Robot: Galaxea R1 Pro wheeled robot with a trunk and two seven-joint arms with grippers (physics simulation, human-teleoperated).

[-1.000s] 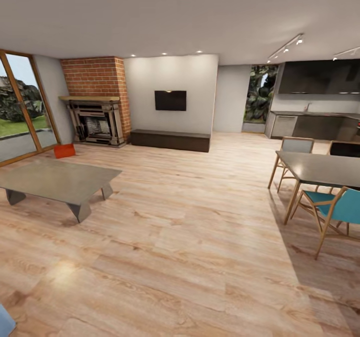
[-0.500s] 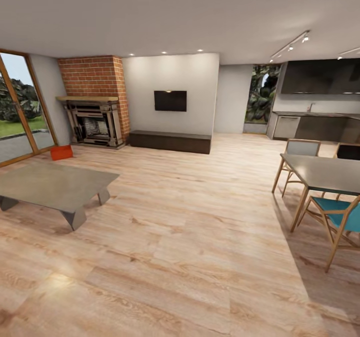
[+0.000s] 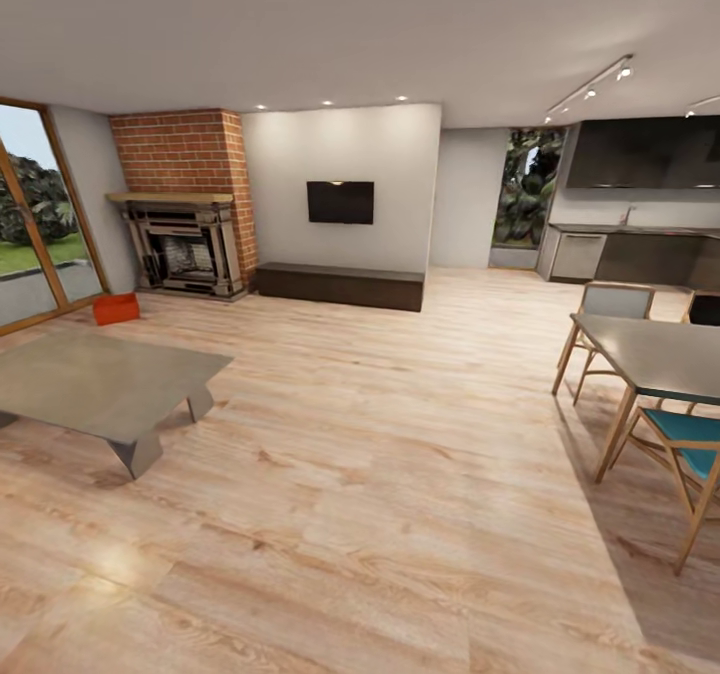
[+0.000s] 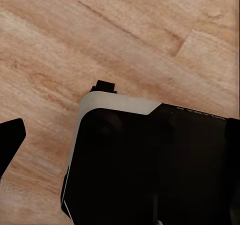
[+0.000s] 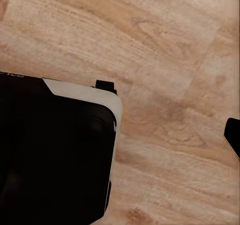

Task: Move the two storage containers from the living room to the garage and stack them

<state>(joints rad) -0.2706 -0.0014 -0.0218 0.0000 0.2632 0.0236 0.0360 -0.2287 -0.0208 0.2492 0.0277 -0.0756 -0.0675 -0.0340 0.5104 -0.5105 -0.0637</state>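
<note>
The head view showed a living room with a light wood plank floor [image 3: 380, 474], seen from well back. At the left edge of the frame, about halfway down, 1 red-orange storage container [image 3: 116, 308] sat on the planks, near the brick fireplace [image 3: 185, 204] and beyond the far corner of a low grey coffee table [image 3: 95, 384]. Only 1 container could be made out. A black TV [image 3: 341, 201] hung on the white wall at upper centre, above a long dark cabinet [image 3: 338, 285]. At the right edge stood a grey dining table [image 3: 655, 349] with a teal-seated chair [image 3: 690, 449], and a dark kitchen lay behind them at upper right. Both wrist views looked down at the planks, each with part of the robot's black, white-edged body across the lower frame. A dark tip showed at the left edge of the left wrist view and at the right edge of the right wrist view, but whether the fingers of either hand were apart or together could not be told. Judging by its thin plain walls and open top, the container was probably light and fairly stiff, perhaps smooth enough to slip, so gripping a long wall at the rim looked the likeliest hold.
</note>
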